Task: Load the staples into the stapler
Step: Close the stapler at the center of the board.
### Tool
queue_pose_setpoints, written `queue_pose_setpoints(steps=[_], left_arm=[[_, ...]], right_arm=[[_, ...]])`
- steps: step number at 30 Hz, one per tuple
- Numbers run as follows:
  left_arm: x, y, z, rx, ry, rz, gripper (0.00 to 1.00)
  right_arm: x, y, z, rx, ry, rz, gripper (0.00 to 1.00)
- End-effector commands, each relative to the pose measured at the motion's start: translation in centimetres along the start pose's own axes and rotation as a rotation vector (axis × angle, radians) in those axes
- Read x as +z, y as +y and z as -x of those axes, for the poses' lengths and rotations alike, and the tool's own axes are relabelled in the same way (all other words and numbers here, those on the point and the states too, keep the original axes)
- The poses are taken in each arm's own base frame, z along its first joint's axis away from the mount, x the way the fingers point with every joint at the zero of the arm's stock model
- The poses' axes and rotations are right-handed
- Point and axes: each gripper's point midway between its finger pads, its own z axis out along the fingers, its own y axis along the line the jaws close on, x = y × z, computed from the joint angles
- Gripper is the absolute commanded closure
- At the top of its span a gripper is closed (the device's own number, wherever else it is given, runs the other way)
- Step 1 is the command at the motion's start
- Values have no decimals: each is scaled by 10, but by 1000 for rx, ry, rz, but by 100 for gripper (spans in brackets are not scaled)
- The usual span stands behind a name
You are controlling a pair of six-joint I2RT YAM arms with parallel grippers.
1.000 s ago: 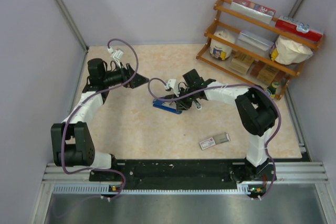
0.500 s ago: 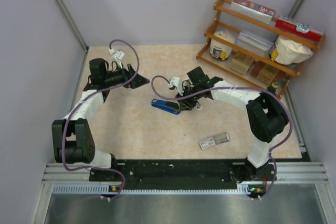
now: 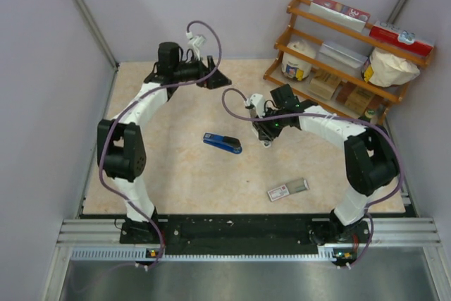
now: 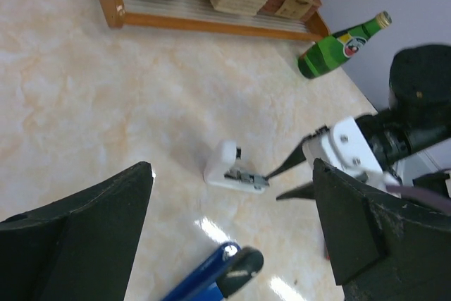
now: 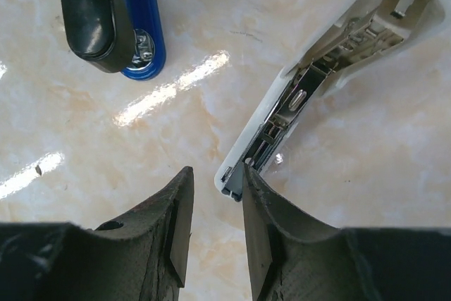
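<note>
The blue stapler (image 3: pixel 223 143) lies closed on the table; it also shows in the right wrist view (image 5: pixel 116 19) and at the left wrist view's bottom edge (image 4: pixel 211 276). My right gripper (image 3: pixel 263 136) is open a narrow gap, low over the table to the right of the blue stapler. In the right wrist view (image 5: pixel 215 188) its right finger (image 5: pixel 271 209) is above the end of a white stapler (image 5: pixel 331 68) lying open. My left gripper (image 3: pixel 213 81) is wide open and empty, high over the back of the table. The red-and-white staple box (image 3: pixel 287 189) lies near the front; no loose staples show.
A wooden shelf (image 3: pixel 338 54) with boxes and jars stands at the back right. A green bottle (image 4: pixel 342 51) stands beside it. The white stapler (image 4: pixel 232 170) lies between the blue stapler and the shelf. Grey walls close the table on three sides.
My left arm has swung from the left side to the back middle. My right gripper has moved right, off the blue stapler, to the white stapler. The blue stapler stays put.
</note>
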Motion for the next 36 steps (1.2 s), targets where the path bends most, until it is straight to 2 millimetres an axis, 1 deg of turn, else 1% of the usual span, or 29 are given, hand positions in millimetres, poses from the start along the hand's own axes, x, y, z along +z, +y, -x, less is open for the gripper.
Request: queue_pose_setpoints(steps=[1, 3, 6, 8, 12, 13, 16, 20, 26, 30, 34, 36], left_arm=[[37, 2, 22, 24, -7, 3, 1], [53, 5, 24, 17, -4, -9, 1], [73, 11, 16, -6, 4, -23, 1], [85, 16, 6, -21, 14, -28, 1], [98, 21, -11, -50, 45, -37, 1], [100, 22, -14, -55, 51, -36, 1], [105, 23, -12, -41, 36, -49, 1], [112, 25, -20, -54, 49, -55, 1], [120, 22, -31, -76, 70, -73, 1], [124, 17, -36, -72, 79, -80, 1], [125, 15, -39, -76, 88, -80, 1], [126, 14, -42, -78, 92, -81, 1]], right_arm=[[4, -10, -8, 31, 22, -52, 67], [5, -14, -13, 43, 31, -59, 67], [8, -15, -20, 59, 42, -54, 67], [9, -16, -24, 69, 49, -53, 67], [15, -17, -30, 85, 65, -49, 67], [17, -17, -31, 91, 68, -50, 67], [19, -20, -32, 90, 71, -58, 67], [19, -22, -31, 88, 72, -70, 68], [5, -24, -20, 72, 27, -110, 68], [1, -24, -18, 69, 16, -113, 68], [2, -24, -21, 68, 25, -118, 68], [-3, -25, -15, 60, 3, -126, 68]])
